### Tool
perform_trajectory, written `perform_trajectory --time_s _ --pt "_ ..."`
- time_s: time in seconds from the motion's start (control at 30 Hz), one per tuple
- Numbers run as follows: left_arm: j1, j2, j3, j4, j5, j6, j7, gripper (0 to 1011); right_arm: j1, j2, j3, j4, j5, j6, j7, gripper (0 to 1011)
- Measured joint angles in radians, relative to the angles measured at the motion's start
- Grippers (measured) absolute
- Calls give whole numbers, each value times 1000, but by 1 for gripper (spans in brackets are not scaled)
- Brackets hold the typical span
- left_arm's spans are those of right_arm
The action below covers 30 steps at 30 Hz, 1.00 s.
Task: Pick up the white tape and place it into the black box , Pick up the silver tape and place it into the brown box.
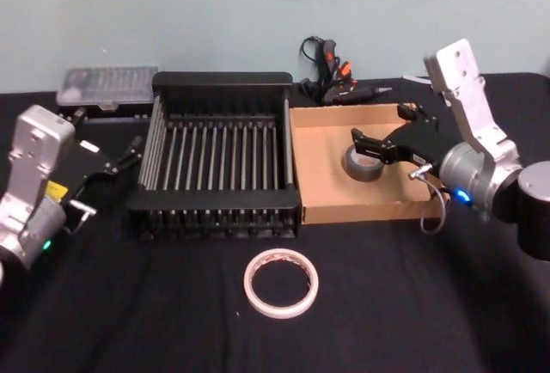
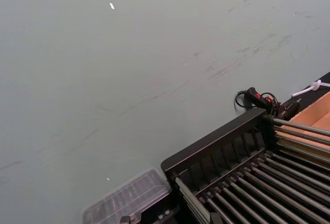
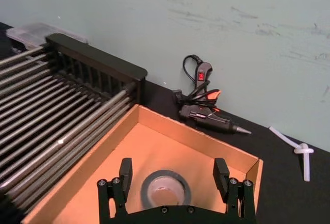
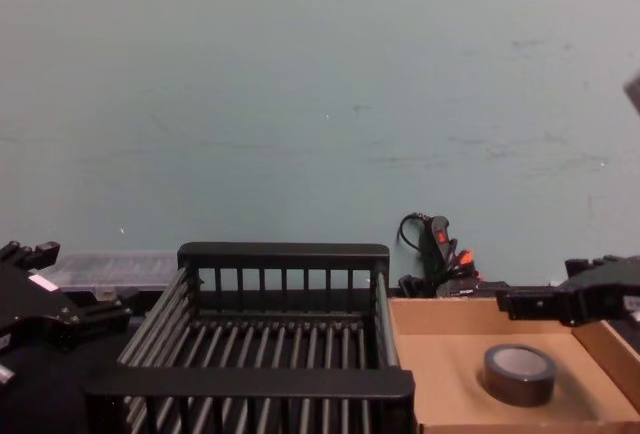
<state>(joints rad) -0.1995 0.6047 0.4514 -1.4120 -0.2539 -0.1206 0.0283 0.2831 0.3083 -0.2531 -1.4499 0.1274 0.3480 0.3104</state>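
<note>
Black cloth table (image 1: 129,321), pale teal scuffed wall behind. Silver tape (image 1: 363,165) flat inside brown box (image 1: 322,145); right gripper (image 1: 381,138) just above it, jaws spread, nothing held. White tape (image 1: 280,283) on cloth in front of black box (image 1: 222,85). Left gripper (image 1: 127,154) beside crate, open and empty.

scuffed pale teal wall (image 4: 320,104), black tabletop (image 1: 387,321)

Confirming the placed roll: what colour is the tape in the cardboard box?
Dark grey silver tape, pale core; chest view.
</note>
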Motion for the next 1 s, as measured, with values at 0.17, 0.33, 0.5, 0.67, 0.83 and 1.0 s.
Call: perform_trajectory --time_s 0.17,0.33,0.5,0.67,0.83,1.0 --pt "0 0 0 0 0 0 0 1001 -44 19 4 -86 16 54 9 1002" --pt "0 0 0 0 0 0 0 1001 -91 44 -1 -159 32 92 30 1002" --pt "0 0 0 0 0 0 0 1001 -146 76 -14 -237 54 130 52 1002" --pt "0 0 0 0 0 0 0 1001 -192 99 -30 -294 74 167 62 1002" --pt "0 0 0 0 0 0 0 1001 -220 112 -47 -325 85 198 63 1002" --pt "0 0 0 0 0 0 0 1001 -239 115 -72 -340 90 232 54 1002"
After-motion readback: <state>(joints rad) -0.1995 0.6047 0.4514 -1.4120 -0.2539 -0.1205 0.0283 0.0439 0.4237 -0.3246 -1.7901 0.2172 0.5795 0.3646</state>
